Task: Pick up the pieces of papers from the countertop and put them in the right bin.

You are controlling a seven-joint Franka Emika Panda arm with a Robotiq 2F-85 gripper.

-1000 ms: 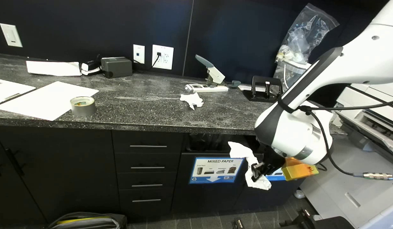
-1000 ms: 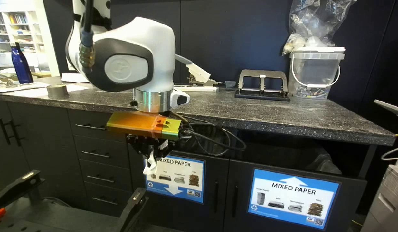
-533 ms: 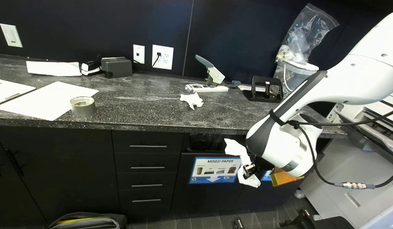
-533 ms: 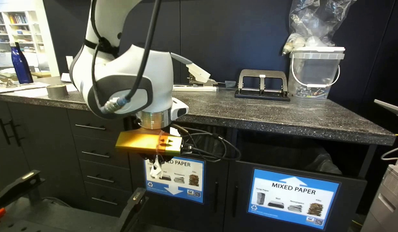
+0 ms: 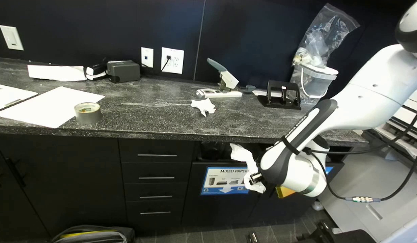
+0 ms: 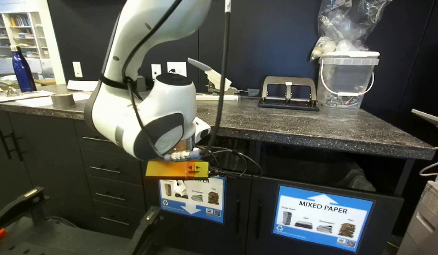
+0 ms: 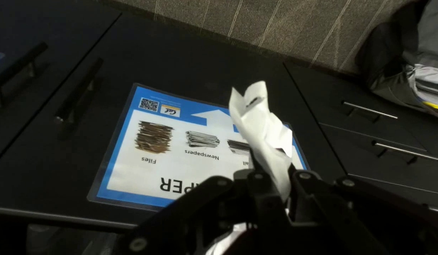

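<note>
The crumpled scrap [image 7: 265, 136] is pinched in the gripper [image 7: 275, 176], which stands narrow on it in the wrist view, one end jutting up just right of centre. Over the last second the pair shifts left and slightly up in an exterior view, and the scrap's upper end shows against the dark opening [image 5: 213, 152] above the MIXED PAPER sign [image 5: 225, 182], lower right of centre — likely a carry toward a bin, though which opening serves the right bin I cannot tell. The drop is not yet made. Farther out, a second scrap [image 5: 204, 106] lies unmoved on the countertop [image 5: 154, 118] near the frame's middle — probably the next pick; a flat sheet [image 5: 50, 107] lies at the left.
</note>
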